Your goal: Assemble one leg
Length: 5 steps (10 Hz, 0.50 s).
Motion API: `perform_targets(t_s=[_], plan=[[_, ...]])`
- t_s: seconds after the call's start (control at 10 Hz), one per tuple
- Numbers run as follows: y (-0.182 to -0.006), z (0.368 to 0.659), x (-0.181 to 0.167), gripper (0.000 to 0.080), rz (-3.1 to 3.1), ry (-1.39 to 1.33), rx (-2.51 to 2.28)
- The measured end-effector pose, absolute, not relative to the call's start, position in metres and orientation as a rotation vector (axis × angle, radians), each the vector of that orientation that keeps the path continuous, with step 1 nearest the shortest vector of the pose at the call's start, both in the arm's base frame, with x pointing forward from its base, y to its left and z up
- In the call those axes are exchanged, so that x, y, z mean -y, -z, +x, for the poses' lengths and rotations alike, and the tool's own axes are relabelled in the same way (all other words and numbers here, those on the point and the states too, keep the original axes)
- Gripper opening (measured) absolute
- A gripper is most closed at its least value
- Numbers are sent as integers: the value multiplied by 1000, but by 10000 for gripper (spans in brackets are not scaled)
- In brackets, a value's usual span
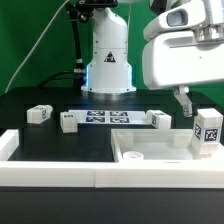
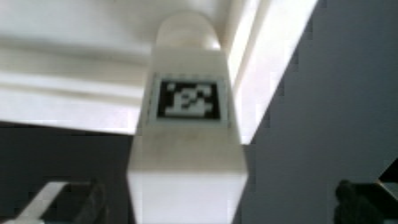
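In the wrist view a white leg [image 2: 187, 150] with a square black-and-white tag runs lengthwise between my gripper's [image 2: 214, 205] two dark fingers [image 2: 63, 205]. There is a dark gap on each side of it, so the gripper is open and not touching it. In the exterior view this leg [image 1: 207, 131] stands upright at the right end of the large white panel [image 1: 140, 152]. My gripper [image 1: 190, 105] hangs just above and beside the leg, and only one finger shows clearly. Three more tagged legs rest on the black table: one [image 1: 38, 114], another [image 1: 68, 122] and a third [image 1: 160, 119].
The marker board [image 1: 108, 117] lies flat between the loose legs, in front of the robot base [image 1: 107, 62]. A raised white border [image 1: 8, 145] runs along the table's left and front edges. A green backdrop stands behind.
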State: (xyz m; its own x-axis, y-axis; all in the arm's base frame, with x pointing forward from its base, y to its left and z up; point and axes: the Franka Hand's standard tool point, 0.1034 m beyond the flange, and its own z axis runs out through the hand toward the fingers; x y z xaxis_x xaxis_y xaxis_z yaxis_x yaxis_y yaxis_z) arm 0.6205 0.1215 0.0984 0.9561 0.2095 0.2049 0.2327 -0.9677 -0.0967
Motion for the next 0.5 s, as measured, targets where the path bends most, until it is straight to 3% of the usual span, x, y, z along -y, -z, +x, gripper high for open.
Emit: perform_targets(t_s=[0.2, 0.5], plan=[[-99, 625, -117, 649, -2983, 66, 339], [-99, 628, -119, 649, -2983, 75, 340]])
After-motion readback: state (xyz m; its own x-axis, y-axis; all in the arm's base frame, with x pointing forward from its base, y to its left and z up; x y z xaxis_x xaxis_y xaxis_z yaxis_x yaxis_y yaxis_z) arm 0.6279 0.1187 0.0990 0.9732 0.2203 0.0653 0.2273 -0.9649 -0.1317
